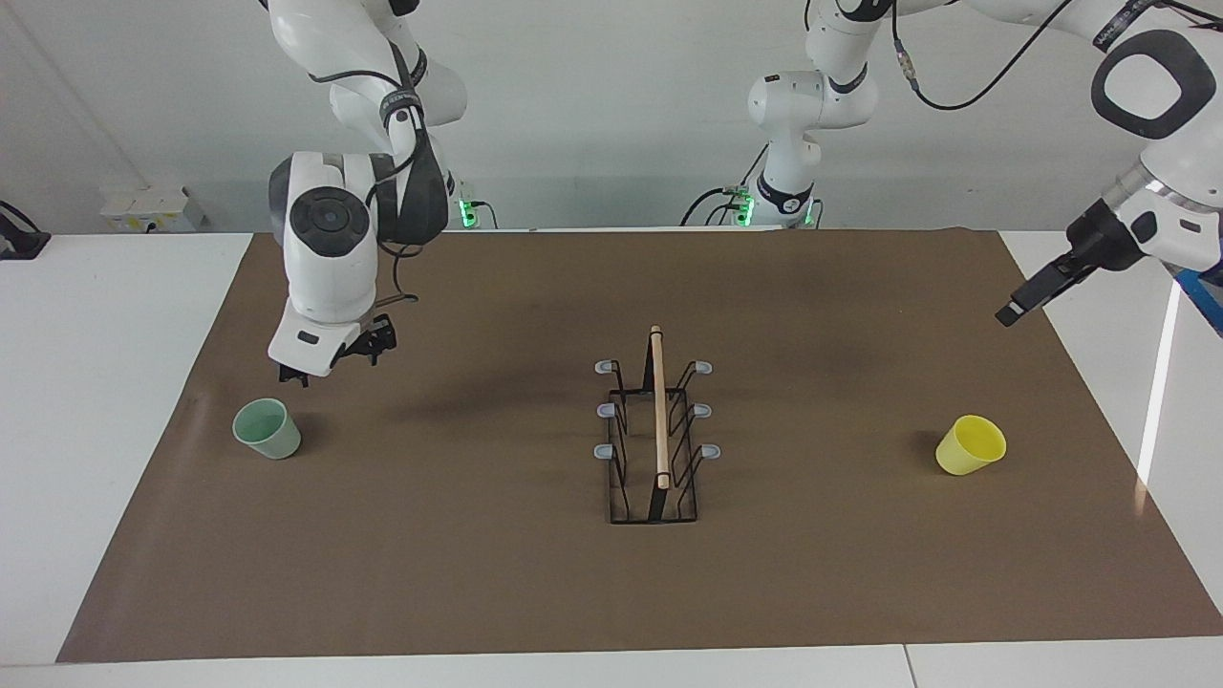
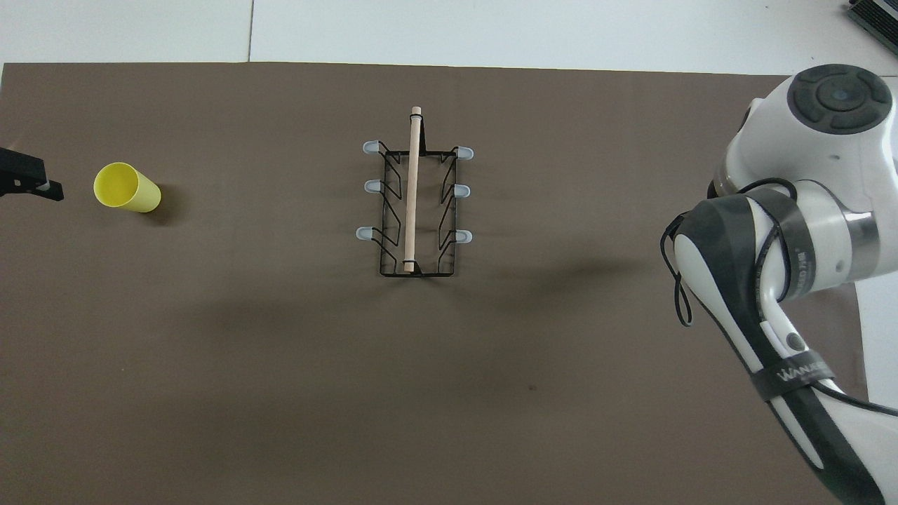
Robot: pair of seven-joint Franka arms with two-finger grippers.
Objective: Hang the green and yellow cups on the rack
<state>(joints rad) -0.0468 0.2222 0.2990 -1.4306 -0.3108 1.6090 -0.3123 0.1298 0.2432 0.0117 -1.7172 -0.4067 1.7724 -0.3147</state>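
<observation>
Brown mat (image 1: 478,573) on white table (image 1: 96,430), rack (image 1: 657,449) mid-mat, both tools' finger state unclear

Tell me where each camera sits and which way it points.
Facing view: high across the table, facing the robots; shows both bases, the right gripper above the green cup, the left gripper raised past the yellow cup.
Overhead view: above the robots' end, looking steeply down; the right arm hides the green cup, only the left gripper's tip shows.
Shared: the rack, yellow cup, brown mat.
</observation>
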